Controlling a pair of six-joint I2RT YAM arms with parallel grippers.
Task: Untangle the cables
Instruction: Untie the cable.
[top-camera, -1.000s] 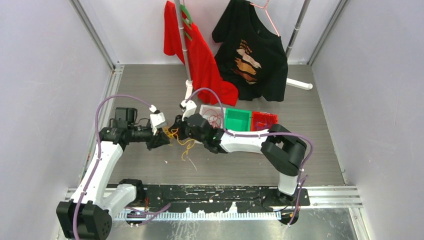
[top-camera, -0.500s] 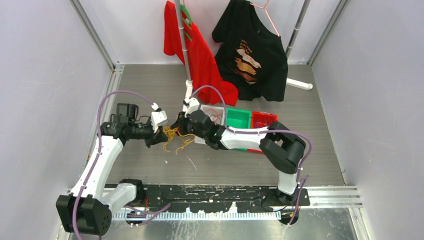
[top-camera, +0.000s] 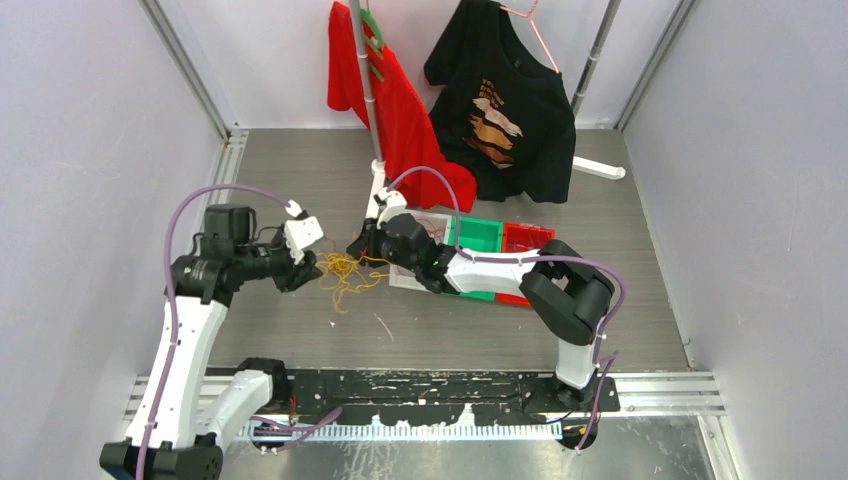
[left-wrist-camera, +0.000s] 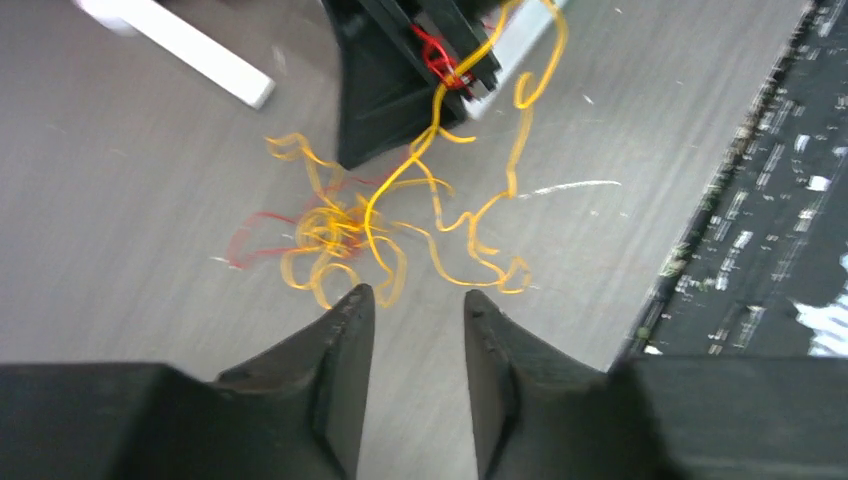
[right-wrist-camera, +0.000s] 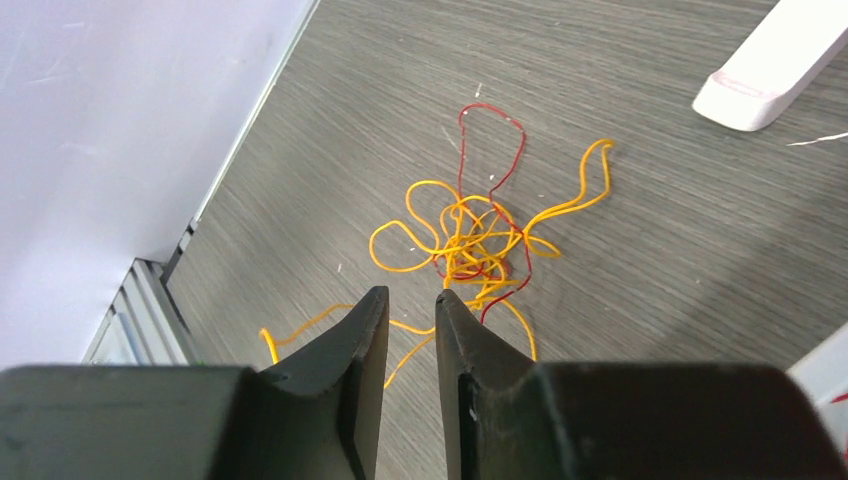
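Left tool (left-wrist-camera: 415, 300): fingers apart, nothing between them, tips just short of the tangle.
Right tool (right-wrist-camera: 403, 300): fingers nearly together, nothing between the tips.
Cables (right-wrist-camera: 470, 245): a loose yellow knot with red threads, lying on the bench (top-camera: 450, 330) between the two tools. One yellow strand rises from it to the Right tool.
Bins: green bin (top-camera: 475, 238) and red bin (top-camera: 528, 240) side by side, right of the tangle.
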